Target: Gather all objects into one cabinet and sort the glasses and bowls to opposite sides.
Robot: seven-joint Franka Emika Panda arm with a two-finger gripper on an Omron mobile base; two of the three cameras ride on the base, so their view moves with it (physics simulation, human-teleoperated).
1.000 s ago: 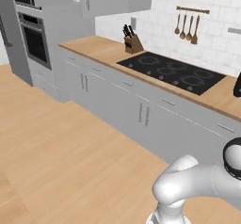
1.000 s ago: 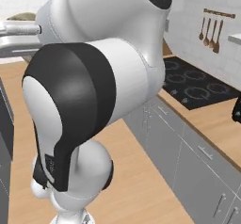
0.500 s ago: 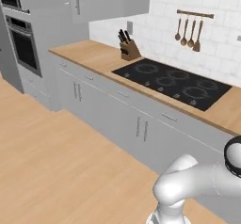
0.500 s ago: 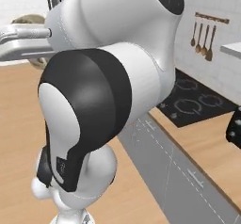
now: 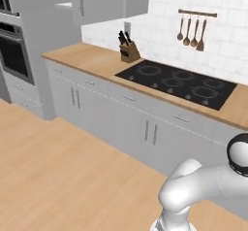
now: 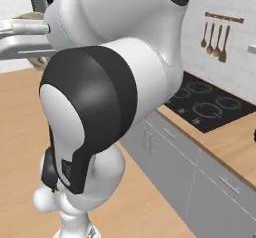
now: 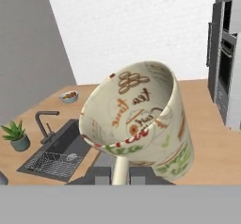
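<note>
A beige mug (image 7: 141,119) printed with brown, red and green patterns hangs tilted in the hand view, mouth toward the camera. My gripper (image 7: 120,175) is shut on its handle, which runs down between the two fingers. In the right base view the mug's beige rim (image 6: 31,17) peeks out behind the grey hand at the far left. High at the left of the left base view, a white shelf board (image 5: 64,5) sits between grey panels and looks like the open cabinet. The other glasses are out of view, but a bowl stands beyond the sink.
A wooden counter (image 5: 92,60) over grey base cabinets carries a black cooktop (image 5: 177,82) and a knife block (image 5: 128,53). A wall oven (image 5: 14,50) stands at left. Behind the mug lie a sink (image 7: 56,159), a faucet (image 7: 44,122), a plant (image 7: 16,136) and a small bowl (image 7: 69,96).
Both base views have shifted as the base drove: the counter and cooktop now sit closer and further along. The mug stays held in the shut gripper.
</note>
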